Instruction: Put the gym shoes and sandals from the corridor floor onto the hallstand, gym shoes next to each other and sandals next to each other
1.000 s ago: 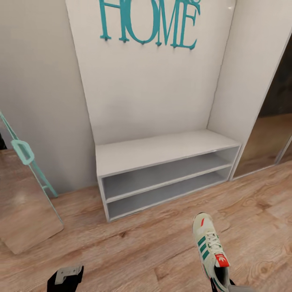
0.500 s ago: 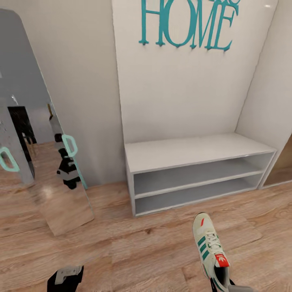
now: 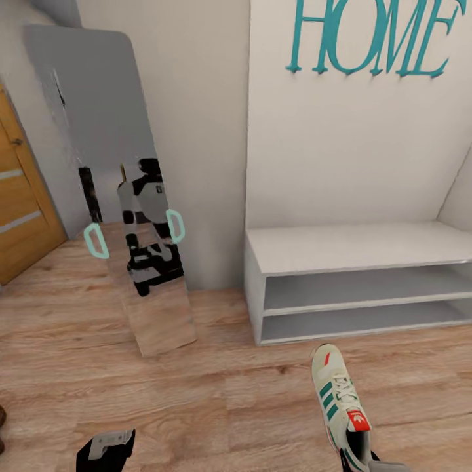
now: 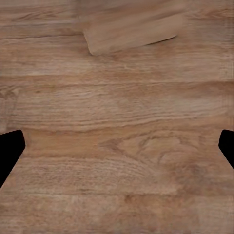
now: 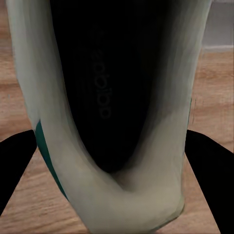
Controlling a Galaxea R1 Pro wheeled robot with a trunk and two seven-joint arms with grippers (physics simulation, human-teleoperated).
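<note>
One gym shoe [image 3: 337,396], white with green stripes and a red tongue label, hangs toe-forward over the corridor floor [image 3: 216,406], held by its heel. My right gripper [image 3: 359,460] is shut on it; the right wrist view looks into the gym shoe's dark opening [image 5: 109,92] between the black fingers [image 5: 17,161]. The left gripper [image 3: 108,447] is low at the left, open over bare planks, with its fingertips [image 4: 9,148] far apart. The hallstand [image 3: 354,246] stands ahead to the right, its bench and both shelf rows bare. The second gym shoe is out of view, and a brown sandal is partly in view at the left edge.
A tall mirror [image 3: 141,216] with teal handles leans on the wall left of the hallstand and reflects the robot. A wooden door [image 3: 19,210] is at the far left. Teal HOME letters [image 3: 373,39] hang above the bench. A dark brown sandal [image 3: 2,419] is cut off by the left edge.
The view has swung left: the hallstand has slid towards the picture's right, and the mirror and door have come in. Both grippers and the held shoe keep their places in the picture.
</note>
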